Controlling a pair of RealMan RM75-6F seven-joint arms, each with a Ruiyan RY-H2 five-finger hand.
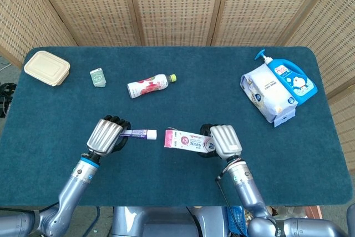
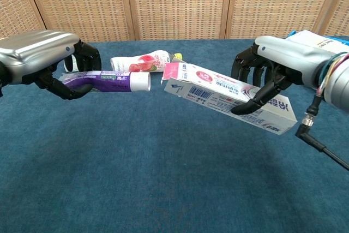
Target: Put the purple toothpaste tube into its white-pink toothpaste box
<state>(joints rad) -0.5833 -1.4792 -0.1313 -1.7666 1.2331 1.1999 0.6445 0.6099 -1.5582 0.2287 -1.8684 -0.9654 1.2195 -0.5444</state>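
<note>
The left hand (image 1: 107,135) grips the purple toothpaste tube (image 2: 106,82) by its flat tail end, fingers wrapped around it, so that only the forward part and the white cap (image 2: 140,82) show in the head view; the crimped end shows between thumb and fingers in the chest view. The tube is held clear of the blue table (image 1: 166,181), roughly level, cap pointing toward the robot's right.

The right hand (image 2: 270,72) clamps the white-pink toothpaste box (image 2: 229,96) near its far end, dark fingers (image 2: 256,97) curling under and over the carton. The box slopes, its open end higher and facing the tube's cap, its far end lower and partly covered by the hand in the head view. A pink flap (image 2: 170,71) stands up at the open mouth. The cap and the mouth are near each other but apart; the tube is still wholly outside the box. Whether the mouth is fully open cannot be made out.

Behind the pair lies a small drink bottle (image 1: 150,85) with a red-and-white label and green cap, its cap end partly hidden by the box in the chest view. Farther back on the left sit a beige lidded container (image 1: 47,67) and a small green packet (image 1: 98,76). At the far right a blue pump bottle (image 1: 291,79) lies beside a white wipes pack (image 1: 265,94), both cut off in the chest view.
</note>
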